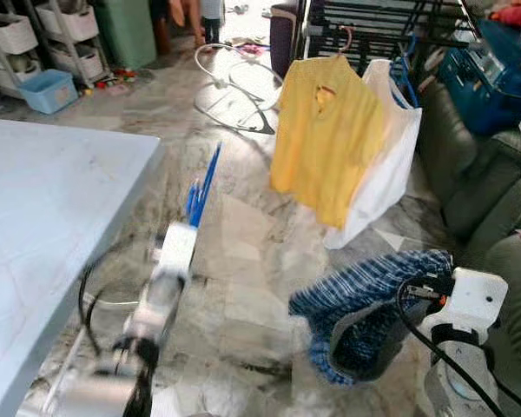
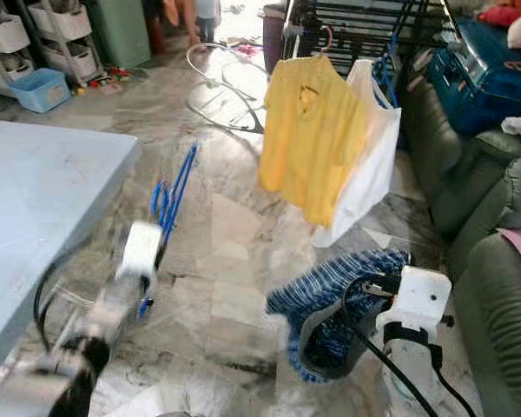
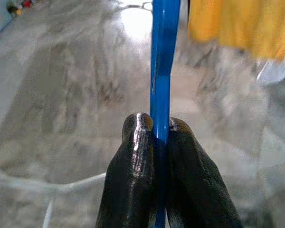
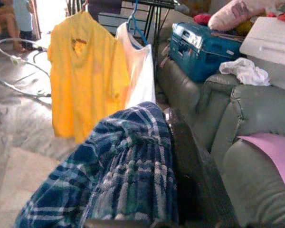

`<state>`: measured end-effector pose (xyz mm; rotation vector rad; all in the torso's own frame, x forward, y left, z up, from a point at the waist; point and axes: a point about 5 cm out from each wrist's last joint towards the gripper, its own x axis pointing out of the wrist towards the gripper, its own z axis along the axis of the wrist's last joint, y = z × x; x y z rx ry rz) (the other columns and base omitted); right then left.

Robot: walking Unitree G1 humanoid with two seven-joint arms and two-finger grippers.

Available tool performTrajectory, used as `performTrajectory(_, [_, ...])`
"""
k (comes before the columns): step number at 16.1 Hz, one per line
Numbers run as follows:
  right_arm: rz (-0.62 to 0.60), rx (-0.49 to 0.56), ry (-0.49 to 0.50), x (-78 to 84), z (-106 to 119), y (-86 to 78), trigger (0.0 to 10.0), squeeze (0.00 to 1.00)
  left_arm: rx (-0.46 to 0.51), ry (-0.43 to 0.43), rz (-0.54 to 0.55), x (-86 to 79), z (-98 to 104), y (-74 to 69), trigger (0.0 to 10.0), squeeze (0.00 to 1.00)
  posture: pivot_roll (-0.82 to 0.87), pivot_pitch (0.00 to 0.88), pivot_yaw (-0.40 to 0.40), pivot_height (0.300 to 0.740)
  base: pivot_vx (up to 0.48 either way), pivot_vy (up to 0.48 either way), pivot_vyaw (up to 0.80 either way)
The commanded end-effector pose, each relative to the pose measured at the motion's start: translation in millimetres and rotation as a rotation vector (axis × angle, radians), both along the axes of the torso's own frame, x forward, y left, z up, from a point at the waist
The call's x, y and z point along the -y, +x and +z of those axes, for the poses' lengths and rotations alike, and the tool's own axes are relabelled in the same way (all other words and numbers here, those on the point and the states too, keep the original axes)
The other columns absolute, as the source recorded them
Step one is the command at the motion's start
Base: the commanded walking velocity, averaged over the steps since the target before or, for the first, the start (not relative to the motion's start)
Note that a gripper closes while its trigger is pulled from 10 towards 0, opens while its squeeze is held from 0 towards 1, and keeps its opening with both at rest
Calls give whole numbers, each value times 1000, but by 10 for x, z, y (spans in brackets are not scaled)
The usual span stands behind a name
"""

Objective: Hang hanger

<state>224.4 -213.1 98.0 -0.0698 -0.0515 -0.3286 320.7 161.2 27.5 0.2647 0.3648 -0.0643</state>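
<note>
- Left gripper (image 3: 160, 142), well above the marble floor (image 1: 243, 261), pinches the blue hanger (image 1: 204, 184) between closed fingers (image 3: 135, 161); the hanger points up and away toward the rack
- Right gripper (image 4: 173, 142) carries a blue plaid garment (image 1: 365, 300) draped over it; whether its fingers clamp the cloth cannot be told
- Beyond, a yellow shirt (image 1: 326, 139) and a white garment (image 1: 391, 156) hang from the black drying rack (image 1: 373, 22); a green sofa (image 1: 486, 191) stands alongside

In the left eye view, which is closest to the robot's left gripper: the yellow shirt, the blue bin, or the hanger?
1. Hanger, in the left gripper.
2. Yellow shirt, hanging ahead to the right.
3. Blue bin, far left by the shelves.
</note>
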Motion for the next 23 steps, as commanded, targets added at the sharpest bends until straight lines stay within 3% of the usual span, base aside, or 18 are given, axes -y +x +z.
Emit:
performTrajectory(1, [-15, 27, 5, 16, 50, -30, 10000, 0, 68, 33, -29, 62, 63, 19, 10000, 0, 80, 0, -50, 740, 0, 0, 0])
performTrajectory(5, [0, 15, 34, -102, 27, -68, 10000, 0, 76, 22, -45, 152, 104, 51, 10000, 0, 58, 0, -26, 740, 0, 0, 597])
performTrajectory(8, [2, 15, 28, -173, 19, -58, 10000, 0, 106, -6, -149, 335, 175, 85, 10000, 0, 39, 0, -20, 740, 0, 0, 794])
performTrajectory(11, [49, 13, 22, -220, 27, 48, 10000, 0, 119, -57, -149, 511, 219, 115, 10000, 0, 71, 0, -49, 740, 0, -244, 517])
performTrajectory(16, [111, 48, -2, -261, 148, 179, 10000, 0, 120, -91, -142, 604, 264, 150, 10000, 0, 68, 0, -72, 740, 0, -265, 0])
performTrajectory(20, [187, 78, 51, -384, 210, 237, 10000, 0, 131, -75, -128, 560, 282, 164, 10000, 0, 100, 0, -79, 740, 0, -277, 589])
performTrajectory(23, [242, 94, 96, -522, 217, 294, 10000, 0, 131, -46, -83, 417, 295, 189, 10000, 0, 126, 9, -77, 740, 0, -260, 731])
